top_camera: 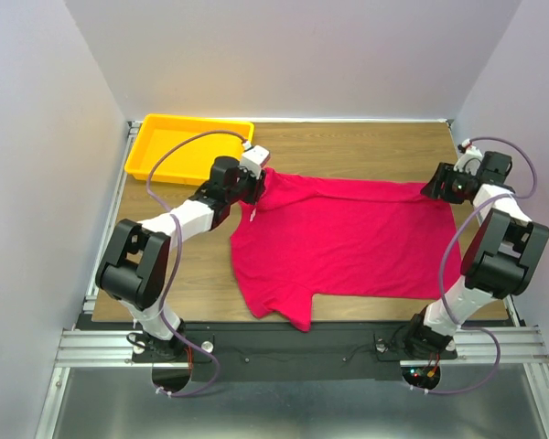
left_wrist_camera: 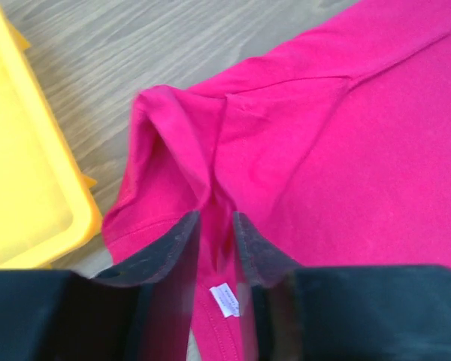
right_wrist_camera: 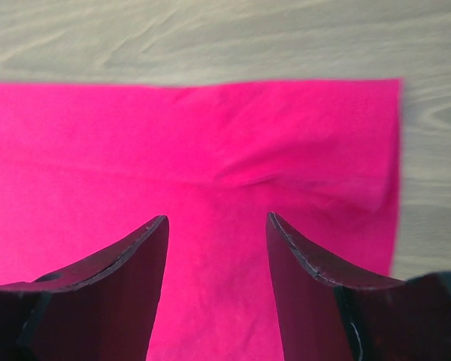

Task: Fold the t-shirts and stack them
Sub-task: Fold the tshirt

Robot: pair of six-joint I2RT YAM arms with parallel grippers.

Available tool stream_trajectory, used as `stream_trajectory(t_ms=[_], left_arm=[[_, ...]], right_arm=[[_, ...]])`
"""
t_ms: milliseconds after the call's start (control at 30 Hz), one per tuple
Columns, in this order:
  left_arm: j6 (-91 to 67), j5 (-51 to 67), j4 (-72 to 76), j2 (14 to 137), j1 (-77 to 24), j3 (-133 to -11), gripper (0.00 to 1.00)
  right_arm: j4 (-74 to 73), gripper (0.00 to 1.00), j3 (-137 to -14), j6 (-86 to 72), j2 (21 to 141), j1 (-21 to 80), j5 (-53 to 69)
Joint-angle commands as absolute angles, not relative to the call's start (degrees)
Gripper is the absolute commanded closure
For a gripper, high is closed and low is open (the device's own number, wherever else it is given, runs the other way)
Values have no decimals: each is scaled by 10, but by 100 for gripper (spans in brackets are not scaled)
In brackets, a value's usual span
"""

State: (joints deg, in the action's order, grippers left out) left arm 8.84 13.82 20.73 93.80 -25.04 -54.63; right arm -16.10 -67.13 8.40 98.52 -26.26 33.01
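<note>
One crimson-pink t-shirt lies spread flat on the wooden table, its hem to the right and one sleeve hanging toward the near edge. My left gripper is at the shirt's far left corner. In the left wrist view its fingers stand a little apart, astride a raised ridge of the t-shirt, and the white neck label shows in the gap. My right gripper hovers over the far right corner. In the right wrist view its jaws are wide apart and empty above the flat t-shirt.
A yellow plastic tray stands at the far left corner of the table, just beyond my left gripper; its rim is close to the shirt. Bare wood runs behind the shirt. White walls enclose the table.
</note>
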Motion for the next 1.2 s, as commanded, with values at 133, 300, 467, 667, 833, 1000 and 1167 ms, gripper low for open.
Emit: stream_trajectory(t_ms=[133, 300, 467, 667, 833, 1000, 1167], left_arm=[[76, 128, 248, 814, -251, -520, 40], [45, 69, 287, 742, -249, -473, 20], [-47, 81, 251, 766, -240, -489, 18], [-168, 35, 236, 786, -240, -433, 24], [-271, -30, 207, 769, -239, -372, 25], [-311, -50, 178, 780, -240, -352, 27], [-330, -39, 156, 804, -240, -357, 33]], right_arm=[[-150, 39, -643, 112, 925, -258, 397], [-154, 39, -627, 97, 916, -256, 426], [-153, 39, -604, 91, 909, -243, 439], [-166, 39, -588, 118, 903, -239, 423], [-199, 39, -595, 154, 893, -239, 341], [-213, 39, -592, 164, 889, -239, 286], [-219, 39, -584, 163, 890, -239, 265]])
